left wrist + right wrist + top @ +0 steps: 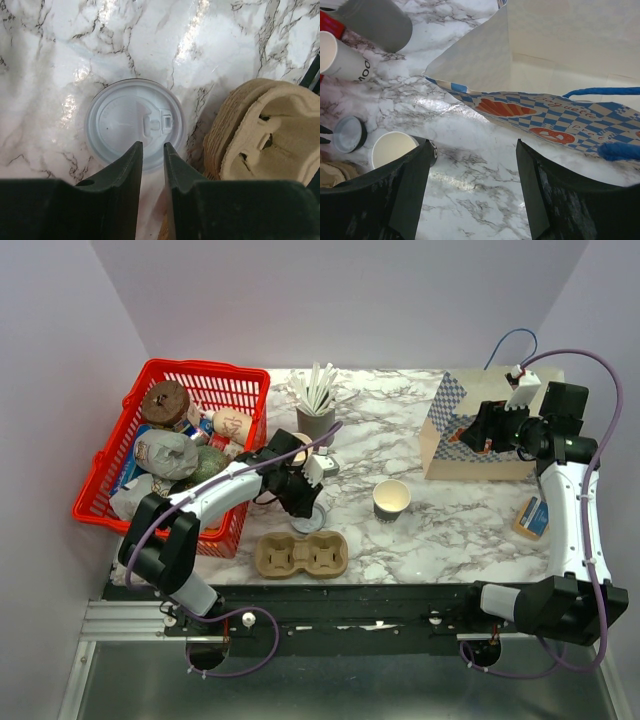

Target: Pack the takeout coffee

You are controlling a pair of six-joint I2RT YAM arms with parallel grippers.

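A round white plastic lid [131, 121] faces up on the marble, and whatever is under it is hidden from above. It also shows in the top view [308, 521], and in the right wrist view [346, 133] with a dark edge below it. My left gripper [153, 144] hangs just over the lid's far edge, also seen from the top [303, 500]. Its jaws are almost together with a thin gap and hold nothing. My right gripper [475, 142] is wide open and empty. It hovers at the mouth of the blue-checked paper bag [555, 55] standing upright.
A cardboard cup carrier [300, 554] lies just near of the lid [270, 135]. An open cream-lined cup [391, 499] stands mid-table. A grey cup of stirrers [315, 418] and a red basket [240, 380] of groceries stand at the left. A small blue packet [533, 517] lies at the right.
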